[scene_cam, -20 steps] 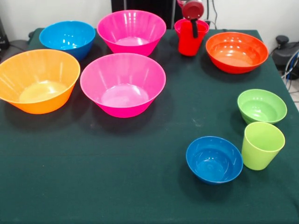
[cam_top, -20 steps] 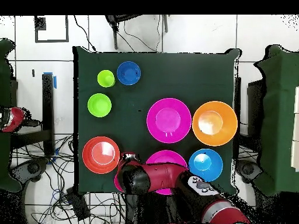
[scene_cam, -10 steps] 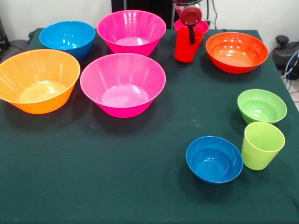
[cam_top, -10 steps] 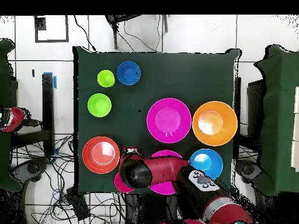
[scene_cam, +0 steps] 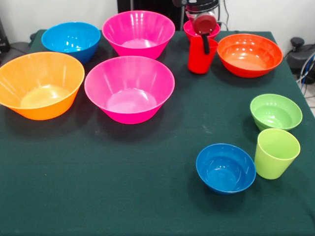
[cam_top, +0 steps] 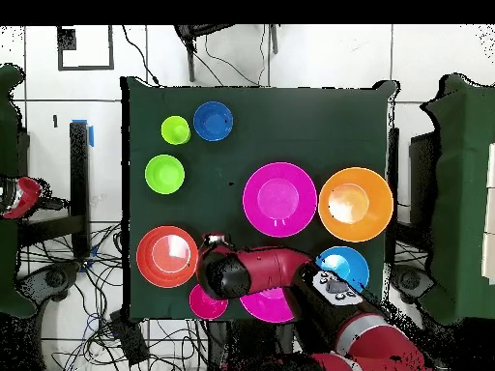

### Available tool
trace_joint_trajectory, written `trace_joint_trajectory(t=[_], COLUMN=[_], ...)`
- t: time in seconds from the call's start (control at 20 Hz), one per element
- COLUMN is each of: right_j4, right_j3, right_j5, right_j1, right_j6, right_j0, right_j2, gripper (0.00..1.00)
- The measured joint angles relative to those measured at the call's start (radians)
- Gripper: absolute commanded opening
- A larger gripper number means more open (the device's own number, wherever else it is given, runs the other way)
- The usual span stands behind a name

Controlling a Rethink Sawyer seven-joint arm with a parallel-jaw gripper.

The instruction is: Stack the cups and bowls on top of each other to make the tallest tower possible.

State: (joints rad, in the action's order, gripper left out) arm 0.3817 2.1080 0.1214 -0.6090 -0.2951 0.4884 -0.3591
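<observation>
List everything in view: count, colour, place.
Table: 1, dark green cloth.
Big pink bowls: 2, one centre, one behind it at the far edge.
Orange bowl: 1, left.
Mid blue bowl: 1, far left.
Red-orange bowl: 1, far right.
Small pink-red bowl: 1, behind the red cup.
Red cup: 1, in the gripper.
Green bowl: 1, right.
Green cup: 1, near right.
Small blue bowl: 1, beside green cup.
Gripper: shut on red cup's rim.
</observation>
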Motion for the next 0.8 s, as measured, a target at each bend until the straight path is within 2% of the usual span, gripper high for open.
trace_joint_trajectory(t=[0.5,0.8], right_j4=[0.0,0.001], right_j3=[-0.025,-0.079], right_j5=[0.056,0.121], right_j1=[-0.001,0.0], right_j6=[0.0,0.0], right_j0=[0.015,0.014], right_j2=[-0.043,-0.05], gripper=[0.0,0.0])
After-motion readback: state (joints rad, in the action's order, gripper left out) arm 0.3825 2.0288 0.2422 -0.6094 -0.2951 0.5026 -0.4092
